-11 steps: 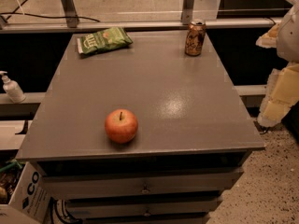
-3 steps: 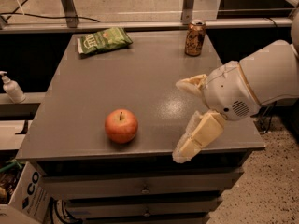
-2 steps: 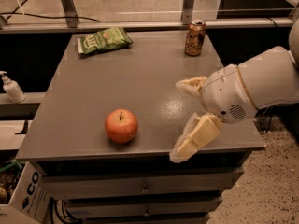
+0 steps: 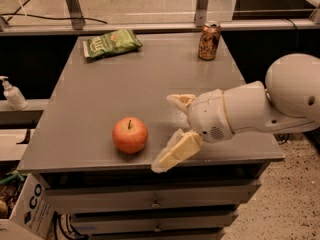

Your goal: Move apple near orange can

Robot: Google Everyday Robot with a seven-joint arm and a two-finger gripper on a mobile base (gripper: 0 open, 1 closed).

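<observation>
The red-orange apple (image 4: 130,134) sits near the front edge of the grey table (image 4: 125,89), left of centre. The orange can (image 4: 209,40) stands upright at the table's far right corner. My gripper (image 4: 167,131) comes in from the right on a white arm and hovers just right of the apple, apart from it. Its two cream fingers are spread wide, one finger (image 4: 176,153) at the table's front edge and the other finger (image 4: 178,100) farther back. It holds nothing.
A green chip bag (image 4: 111,42) lies at the far left of the table. A soap dispenser (image 4: 12,94) stands on a ledge to the left. A cardboard box (image 4: 30,204) sits on the floor at lower left. Drawers are below the tabletop.
My arm has come in from the right edge of the view and moved left across the table's front, bringing the open gripper close to the apple. The apple and can have not moved.
</observation>
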